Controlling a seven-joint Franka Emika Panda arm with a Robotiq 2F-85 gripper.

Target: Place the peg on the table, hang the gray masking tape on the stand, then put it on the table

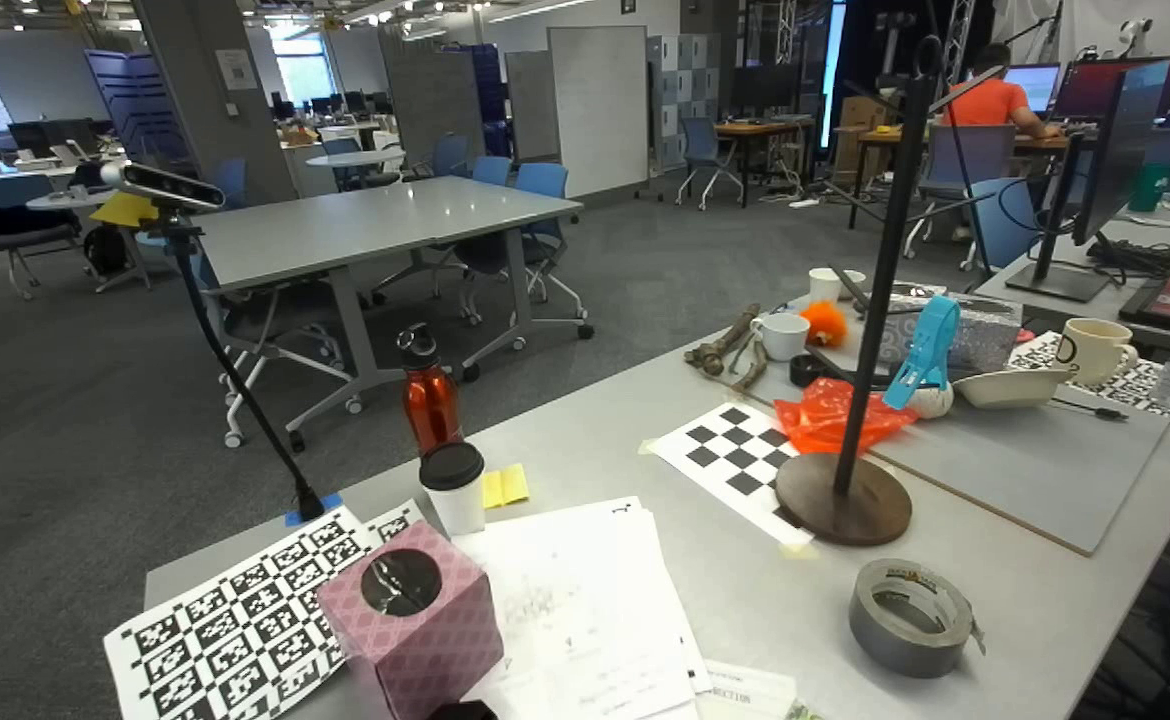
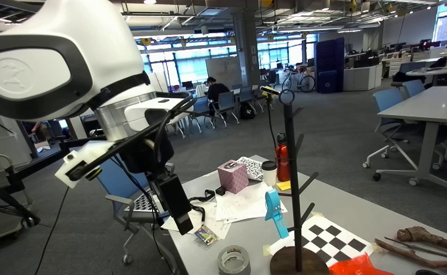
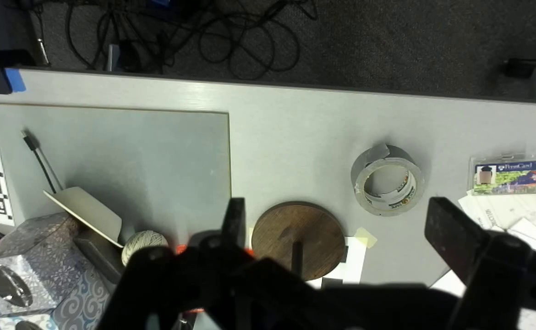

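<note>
The peg, a teal-blue clip (image 1: 928, 345) (image 2: 274, 208), is up on the stand (image 1: 885, 280) (image 2: 294, 183), its lower end at a short side arm of the dark pole. In the wrist view the peg is hidden; the stand's round brown base (image 3: 277, 233) shows. Flat on the table (image 1: 1035, 600) (image 3: 286, 137) lies the gray masking tape (image 1: 895, 645) (image 3: 389, 209), close to the base and off the stand. My gripper (image 3: 339, 206) is open, fingers (image 3: 451, 233) wide apart with nothing between them. In an exterior view the gripper (image 2: 185, 225) hangs above the table edge, apart from stand and tape.
A gray board (image 1: 1045, 480) bears a bowl (image 1: 1015, 385) and boxes. Red plastic (image 1: 835, 415) and a checkerboard sheet (image 1: 725, 445) lie by the base. Papers (image 1: 585, 610), a pink tissue box (image 2: 233, 177), a lidded cup (image 2: 269, 175) and a red bottle (image 2: 282, 162) stand farther along.
</note>
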